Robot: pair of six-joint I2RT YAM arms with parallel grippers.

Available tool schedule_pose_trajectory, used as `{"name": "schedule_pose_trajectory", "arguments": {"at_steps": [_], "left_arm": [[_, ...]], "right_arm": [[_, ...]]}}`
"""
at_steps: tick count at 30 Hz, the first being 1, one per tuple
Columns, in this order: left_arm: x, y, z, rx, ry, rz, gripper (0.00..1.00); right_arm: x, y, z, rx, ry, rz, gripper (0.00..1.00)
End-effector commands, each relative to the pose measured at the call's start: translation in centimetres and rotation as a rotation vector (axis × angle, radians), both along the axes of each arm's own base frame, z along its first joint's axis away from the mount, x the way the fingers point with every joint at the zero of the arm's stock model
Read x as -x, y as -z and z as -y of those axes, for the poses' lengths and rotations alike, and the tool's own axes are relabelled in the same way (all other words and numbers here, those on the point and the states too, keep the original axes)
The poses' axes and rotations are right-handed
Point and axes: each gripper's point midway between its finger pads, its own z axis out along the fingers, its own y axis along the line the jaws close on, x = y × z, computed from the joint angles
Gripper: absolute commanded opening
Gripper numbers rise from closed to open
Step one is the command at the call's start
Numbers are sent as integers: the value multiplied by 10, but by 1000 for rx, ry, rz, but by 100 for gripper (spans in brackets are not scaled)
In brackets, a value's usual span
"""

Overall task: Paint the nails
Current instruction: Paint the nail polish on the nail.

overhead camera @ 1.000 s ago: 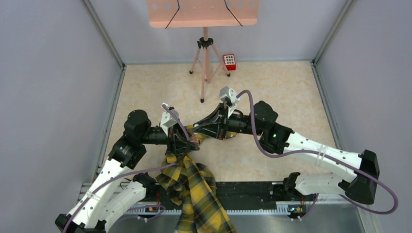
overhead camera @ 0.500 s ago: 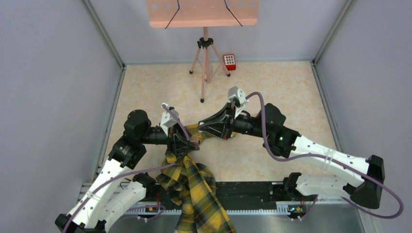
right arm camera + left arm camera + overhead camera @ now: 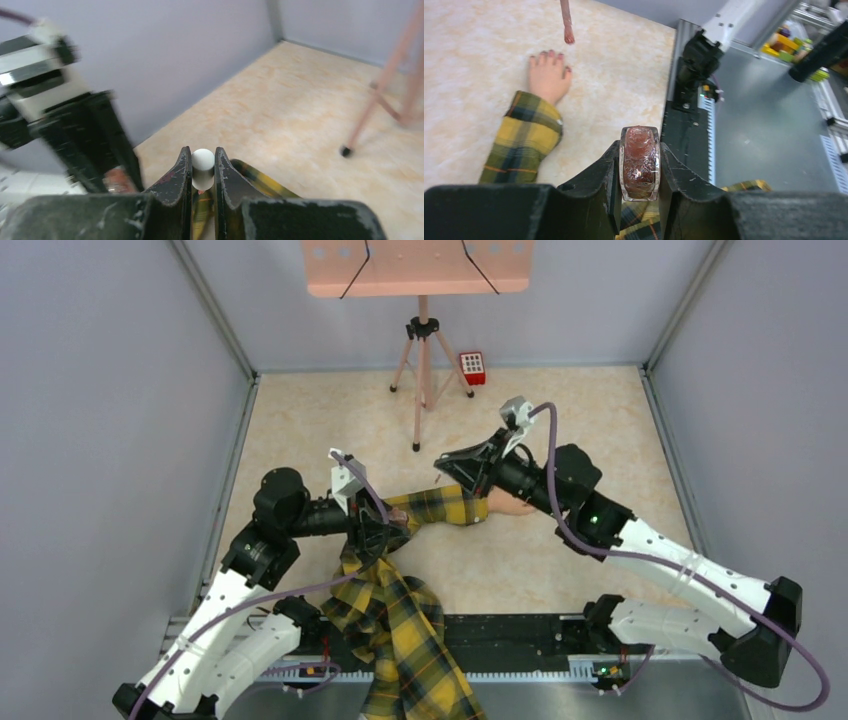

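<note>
Holding the brush (image 3: pixel 567 22) near the hand (image 3: pixel 548 80), right gripper (image 3: pixel 202 153) clenched on its cap (image 3: pixel 203 169), left gripper (image 3: pixel 639 148) clenched on the bottle (image 3: pixel 639 165); likely next: lower the tip gently onto the nails (image 3: pixel 551 53)

Top camera looks down; wrist cameras hug left hand (image 3: pixel 639 150), right hand (image 3: pixel 202 155) (sharing sleeve (image 3: pixel 445 505)).
</note>
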Motion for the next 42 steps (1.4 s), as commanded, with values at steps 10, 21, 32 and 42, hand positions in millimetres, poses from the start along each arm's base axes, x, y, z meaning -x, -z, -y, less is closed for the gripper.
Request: {"name": "schedule_pose_trajectory", "arguments": {"at_steps": [10,21,32,42], "left_arm": [[-93,7,-52,-119,-624,98,0],[-104,27,-51,-180,-640,52,0],[-100,27,-47,-173,-611,35,0],[-98,25,-45,-161,-598,37,0]], "right_arm": [[-108,164,170,167,747,-438,0],[-113,258,267,6,1179,-727,0],[-93,278,306,-157,1436,-798,0],[-98,283,301,-250,1415,-804,0]]}}
